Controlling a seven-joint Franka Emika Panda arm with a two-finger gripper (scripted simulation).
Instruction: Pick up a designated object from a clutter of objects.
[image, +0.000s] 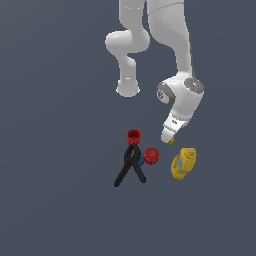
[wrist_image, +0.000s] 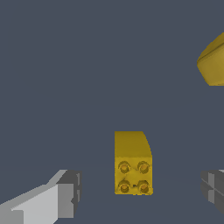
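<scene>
The claw (wrist_image: 139, 192) is down at the small yellow block (wrist_image: 132, 162) but has not gripped it. In the wrist view the fingers (wrist_image: 65, 194) stand wide apart, one at the lower left of the frame and the other at the lower right edge, with the block in the gap between them, touching neither. So the reach looks done; what is left, as I judge it, is to close on the block and lift it.

In the exterior view the block (image: 171, 141) is only a yellow speck at the tip of the claw (image: 168, 135), a little right of centre in the frame. It lies apart from the other items, just above and left of the yellow bottle (image: 183, 163).

Counted in the exterior view:
- one small yellow block, with four round studs on one face as the wrist view shows
- one yellow bottle, whose corner also shows at the upper right edge of the wrist view
- one red cup (image: 133, 135), close to the centre
- one black clamp (image: 130, 166), legs spread, directly below the cup
- one red round piece (image: 151, 156), between clamp and bottle
- one small blue piece (image: 140, 161), mostly hidden between the clamp and the red round piece

One arm, one claw.
</scene>
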